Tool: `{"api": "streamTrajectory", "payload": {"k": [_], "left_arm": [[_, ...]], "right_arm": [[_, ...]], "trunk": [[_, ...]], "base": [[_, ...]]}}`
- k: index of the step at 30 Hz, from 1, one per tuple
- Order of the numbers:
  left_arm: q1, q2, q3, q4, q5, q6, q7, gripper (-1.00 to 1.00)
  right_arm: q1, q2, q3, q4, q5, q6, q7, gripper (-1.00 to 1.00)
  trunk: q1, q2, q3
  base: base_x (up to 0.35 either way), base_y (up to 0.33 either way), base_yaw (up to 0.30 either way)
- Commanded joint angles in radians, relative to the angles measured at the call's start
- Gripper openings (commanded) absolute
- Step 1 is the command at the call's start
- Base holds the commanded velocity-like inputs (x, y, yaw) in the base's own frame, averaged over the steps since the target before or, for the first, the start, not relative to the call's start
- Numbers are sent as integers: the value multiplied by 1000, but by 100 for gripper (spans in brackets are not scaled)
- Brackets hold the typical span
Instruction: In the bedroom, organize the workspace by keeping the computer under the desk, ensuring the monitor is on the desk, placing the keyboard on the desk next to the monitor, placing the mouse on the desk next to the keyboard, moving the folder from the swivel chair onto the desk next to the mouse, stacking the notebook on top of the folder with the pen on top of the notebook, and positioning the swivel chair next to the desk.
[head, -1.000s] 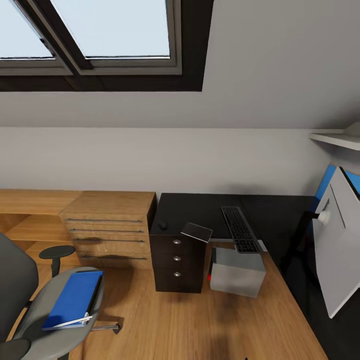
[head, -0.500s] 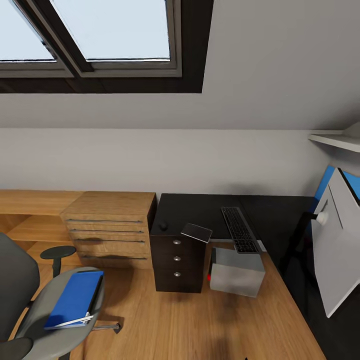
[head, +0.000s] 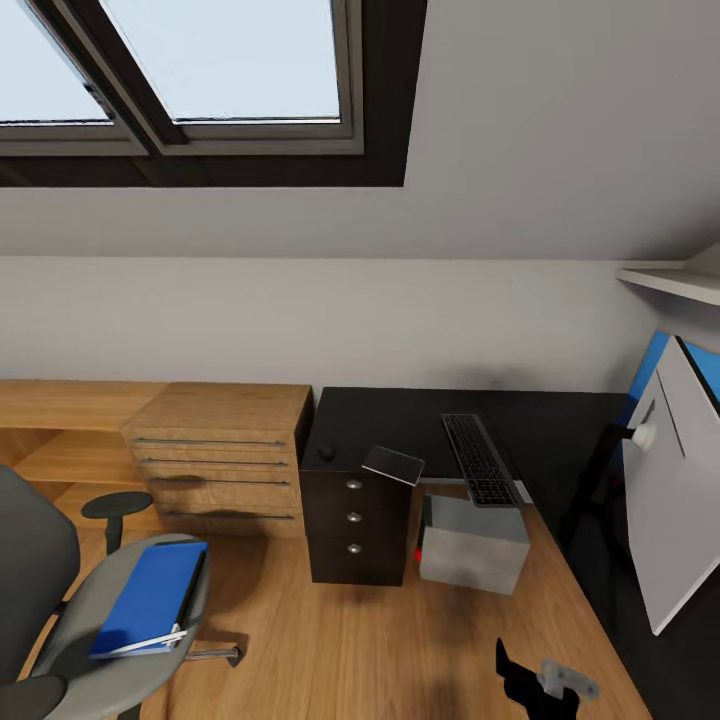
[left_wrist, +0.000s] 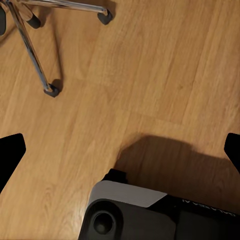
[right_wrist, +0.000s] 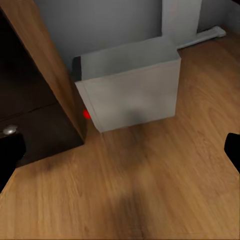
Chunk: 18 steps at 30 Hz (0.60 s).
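Observation:
The black desk (head: 400, 420) carries the keyboard (head: 480, 458), the small mouse (head: 326, 452) and the grey notebook (head: 393, 465), which lies over the dark drawer unit (head: 355, 525). The monitor (head: 675, 500) stands at the desk's right end on a slim black stand. The grey computer (head: 473, 545) (right_wrist: 130, 85) sits on the floor by the drawers. The blue folder (head: 148, 598) lies on the swivel chair (head: 50, 640). The pen lies on the folder. My right gripper (head: 535, 680) (right_wrist: 120, 152) is open and empty, facing the computer. My left gripper (left_wrist: 120, 152) is open over the floor.
Low oak cabinets (head: 215, 450) stand left of the desk under the skylight (head: 220, 60). The chair's chrome legs and castors (left_wrist: 37, 50) spread over the oak floor (head: 380, 650). My own dark base (left_wrist: 135, 215) lies beneath the left gripper. A blue wall panel (head: 650, 375) is behind the monitor.
My right gripper has risen into the bottom edge of the head view. The camera shifted very slightly; the desk things and chair have not moved.

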<state>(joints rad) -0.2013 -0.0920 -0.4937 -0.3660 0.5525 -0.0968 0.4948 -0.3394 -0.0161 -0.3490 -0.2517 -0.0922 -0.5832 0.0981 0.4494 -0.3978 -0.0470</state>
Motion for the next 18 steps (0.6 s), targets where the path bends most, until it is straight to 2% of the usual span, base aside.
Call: {"api": "streamTrajectory", "payload": {"k": [1,2,3,6,7,9,10,14,18], "left_arm": [[-1,1,-8,0,11,-6,5,100],[-1,1,-7,0,11,-7,5,100],[-1,1,-7,0,11,-7,5,100],[-1,1,-7,0,10,-7,5,100],[-1,1,-8,0,9,-7,5,100],[-1,1,-8,0,9,-7,5,100],[-1,2,-9,-1,9,-8,5,100],[-1,2,-9,-1,9,-12,5,100],[-1,2,-11,-1,8,-45,5,100]], "right_arm": [[-2,1,-2,-35,-9,25,9,100],[-3,1,-2,-68,-9,57,6,100],[-5,1,-1,-133,-9,135,-3,100],[-8,2,1,-233,-8,283,-32,100],[-10,1,2,-298,-8,394,-59,100],[-12,1,2,-360,-8,502,-86,100],[-21,0,4,-478,-8,679,-123,100],[-33,0,6,-641,-9,829,-145,100],[-53,-1,23,-739,-8,900,-150,100]], "trunk": [[1,-2,-2],[1,-2,-2],[1,-2,-2],[1,-2,-2],[1,-2,-2],[1,-2,-2],[1,-2,-2],[1,-2,-2],[1,-2,-2]], "base": [[0,0,0],[0,0,0],[0,0,0],[0,0,0],[0,0,0],[0,0,0],[0,0,0],[0,0,0],[0,0,0]]}}
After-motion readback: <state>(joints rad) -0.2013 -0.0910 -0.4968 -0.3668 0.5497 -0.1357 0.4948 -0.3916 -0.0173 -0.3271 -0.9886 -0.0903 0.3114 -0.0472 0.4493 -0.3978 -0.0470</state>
